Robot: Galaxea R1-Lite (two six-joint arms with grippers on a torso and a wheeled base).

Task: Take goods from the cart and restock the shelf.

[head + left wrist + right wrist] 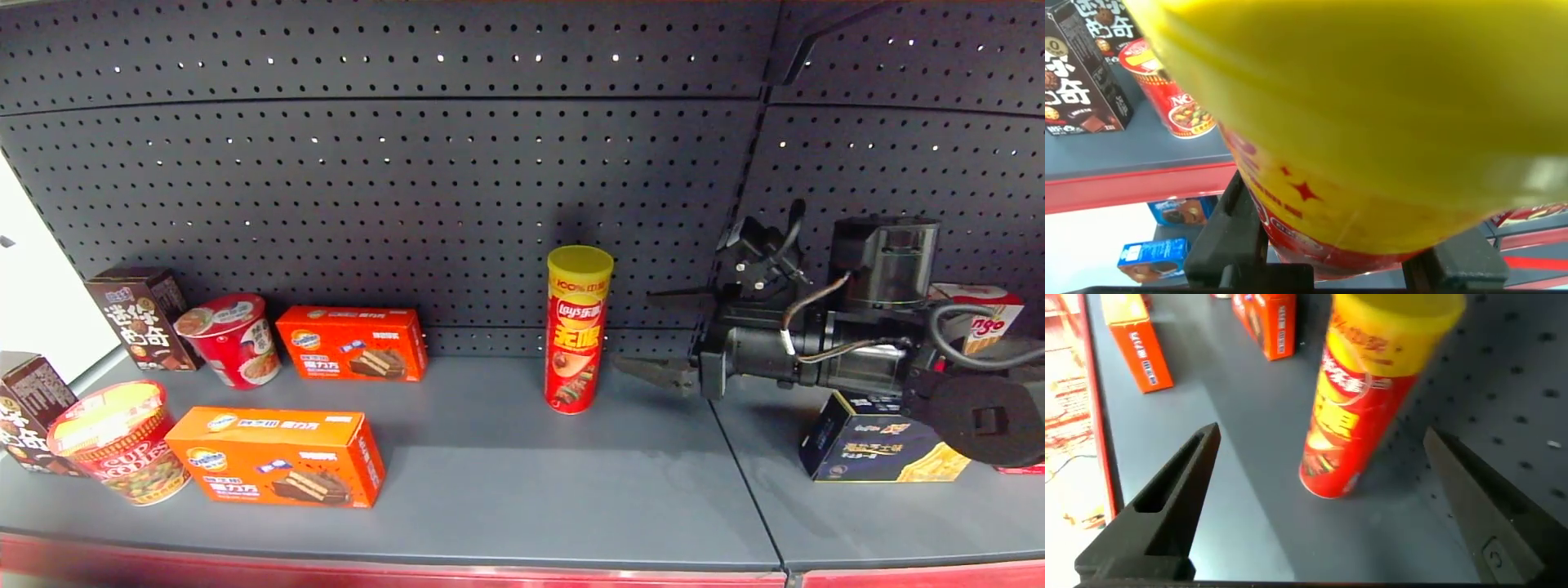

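A red chips can with a yellow lid stands upright on the grey shelf, close to the pegboard back. My right gripper is open just right of it, fingers spread and pointing at the can without touching. In the right wrist view the same can stands beyond the two dark fingers. In the left wrist view a second can, with a yellow lid and red body, sits very close to the camera. My left gripper is shut on it, below the shelf's front edge.
Two orange wafer boxes, two cup noodles and dark chocolate boxes fill the shelf's left. A dark blue box and a red-and-white box lie under my right arm. Open shelf lies in front of the can.
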